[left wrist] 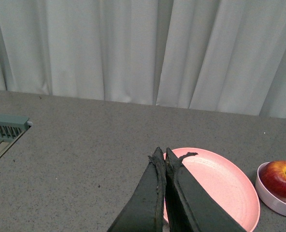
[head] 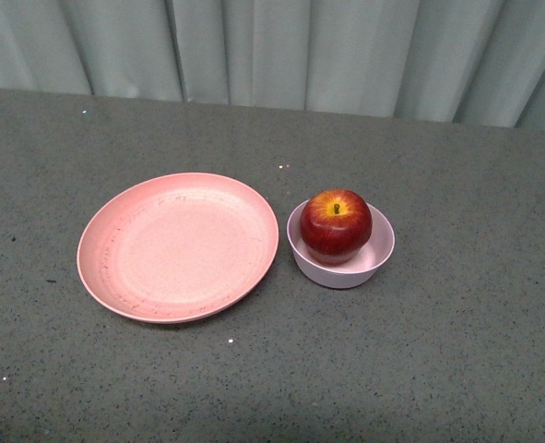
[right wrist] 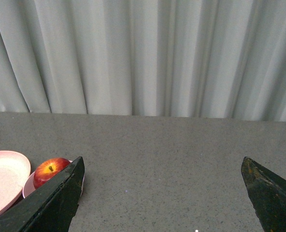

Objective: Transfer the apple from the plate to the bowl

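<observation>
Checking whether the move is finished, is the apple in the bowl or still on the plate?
In the bowl. The apple sits stem-up inside the pale pink bowl; the salmon plate beside it holds nothing.

Premises present as a staged test or lab bench rather than a lived-in room: a bare grey speckled tabletop (head: 456, 369) backed at twelve o'clock by a plain pale pleated curtain (head: 281, 51), with a slatted grey-green vent fixture (left wrist: 5, 126) at one edge.
</observation>
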{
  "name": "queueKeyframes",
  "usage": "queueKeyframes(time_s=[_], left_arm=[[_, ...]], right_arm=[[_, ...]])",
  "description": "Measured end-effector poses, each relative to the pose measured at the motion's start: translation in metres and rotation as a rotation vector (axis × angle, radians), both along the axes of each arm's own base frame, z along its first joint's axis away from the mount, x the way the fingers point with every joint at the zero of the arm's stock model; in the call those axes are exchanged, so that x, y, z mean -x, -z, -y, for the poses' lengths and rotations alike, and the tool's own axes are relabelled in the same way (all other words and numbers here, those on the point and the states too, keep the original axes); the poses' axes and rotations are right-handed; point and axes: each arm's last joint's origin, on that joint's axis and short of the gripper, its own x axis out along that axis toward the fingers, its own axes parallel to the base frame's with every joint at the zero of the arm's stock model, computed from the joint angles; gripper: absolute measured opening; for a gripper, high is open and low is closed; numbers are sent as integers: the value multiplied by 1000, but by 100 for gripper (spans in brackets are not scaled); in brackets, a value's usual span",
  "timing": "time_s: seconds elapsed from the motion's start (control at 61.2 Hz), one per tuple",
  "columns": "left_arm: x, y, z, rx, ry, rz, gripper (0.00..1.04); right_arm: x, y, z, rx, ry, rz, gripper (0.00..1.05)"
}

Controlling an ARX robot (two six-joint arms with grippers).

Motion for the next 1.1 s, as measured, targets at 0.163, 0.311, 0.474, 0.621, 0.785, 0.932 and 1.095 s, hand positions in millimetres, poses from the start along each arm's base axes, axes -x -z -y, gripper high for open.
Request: queueKeyframes(time_s=[0.163,0.311,0.474,0.621,0.785,0.932,1.095], left_arm=[[4,0,0,0,0,2,4],[7,0,0,0,0,1,4],[12,1,0,0,0,-6,4],[20,3,0,-2,3,-5,4],[20,3,0,-2,3,-6,4],[20,3,0,-2,3,-6,27],[20,4,0,-2,3,-6,56]], right_arm=[[0,0,0,0,0,0,95],[0,0,0,0,0,0,95],[0,0,0,0,0,0,95],[0,0,0,0,1,0,95],[0,0,0,0,0,-1,95],[0,0,0,0,0,0,95],[0,0,0,0,0,0,95]])
